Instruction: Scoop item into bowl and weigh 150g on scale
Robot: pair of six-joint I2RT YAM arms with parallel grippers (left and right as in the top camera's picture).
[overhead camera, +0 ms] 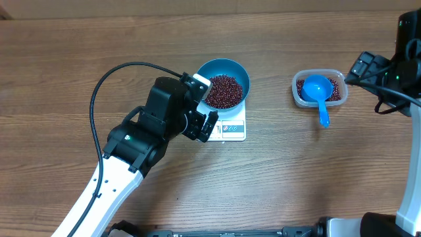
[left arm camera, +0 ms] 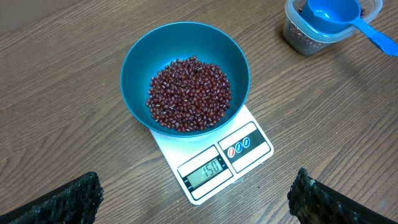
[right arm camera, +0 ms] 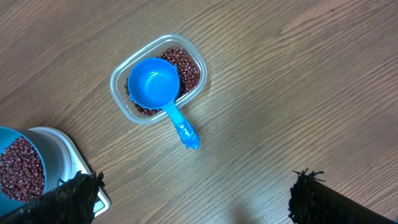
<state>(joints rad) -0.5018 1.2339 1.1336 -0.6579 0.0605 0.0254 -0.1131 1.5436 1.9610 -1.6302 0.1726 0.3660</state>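
Observation:
The blue bowl (overhead camera: pixel 217 64) stands on the white scale (overhead camera: pixel 233 126) with a heap of red-brown beans (overhead camera: pixel 224 91) inside. In the left wrist view the bowl (left arm camera: pixel 142 62) holds the beans (left arm camera: pixel 189 94), and the display of the scale (left arm camera: pixel 249 148) reads 150. My left gripper (overhead camera: pixel 204 105) hovers just left of the scale, open and empty, its fingers wide apart (left arm camera: pixel 196 200). Far to the right, my right gripper (overhead camera: pixel 360 66) is also open (right arm camera: pixel 196 199) and holds nothing, raised above bare table near the tub.
A clear plastic tub (overhead camera: pixel 299 92) of beans sits right of the scale with a blue handled scoop (overhead camera: pixel 318 89) resting in it, handle toward the front. The right wrist view shows the tub (right arm camera: pixel 119 74), the scoop (right arm camera: pixel 153 82) and the bowl's edge (right arm camera: pixel 9 132).

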